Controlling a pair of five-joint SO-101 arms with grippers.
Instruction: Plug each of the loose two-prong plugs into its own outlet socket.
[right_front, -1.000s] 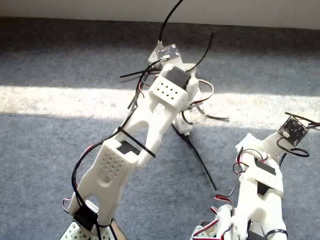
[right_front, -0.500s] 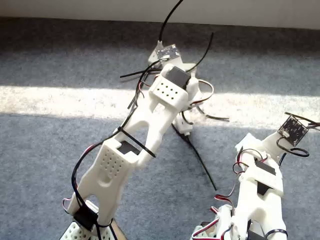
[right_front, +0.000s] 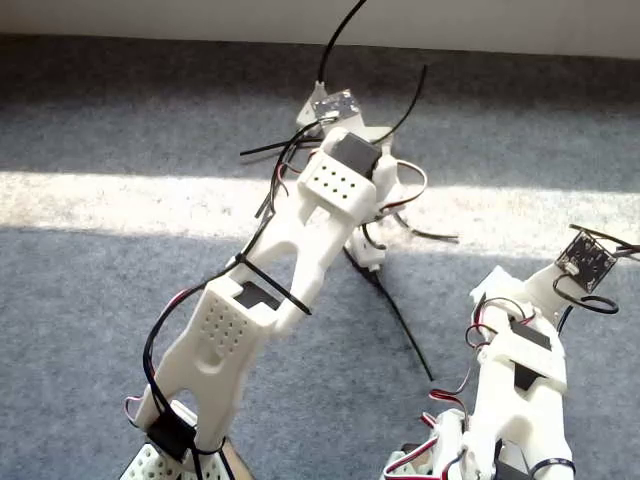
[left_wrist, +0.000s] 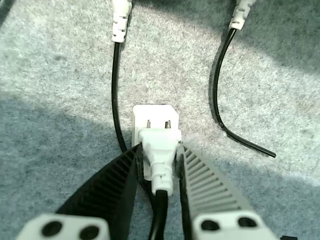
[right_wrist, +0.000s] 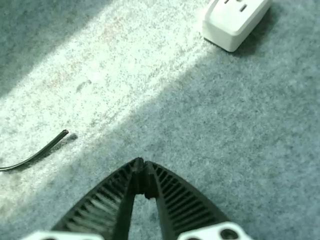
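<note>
In the left wrist view my left gripper (left_wrist: 159, 150) is shut on a white two-prong plug (left_wrist: 159, 142) with a black cable. The plug's front rests against a white outlet socket (left_wrist: 155, 115) on the grey carpet; I cannot tell how deep its prongs sit. Two more white plugs (left_wrist: 121, 20) (left_wrist: 241, 11) on black cables lie farther off. My right gripper (right_wrist: 144, 180) is shut on nothing, low over the carpet. Another white outlet socket (right_wrist: 235, 17) lies ahead of it. In the high view the left arm (right_front: 300, 230) stretches to mid-table over the plug (right_front: 368, 255).
The right arm (right_front: 520, 380) stands at the lower right of the high view. A loose black cable (right_front: 400, 320) runs across the carpet between the arms, and its cut end (right_wrist: 62, 134) lies near my right gripper. A sunlit band crosses the carpet (right_front: 120, 200).
</note>
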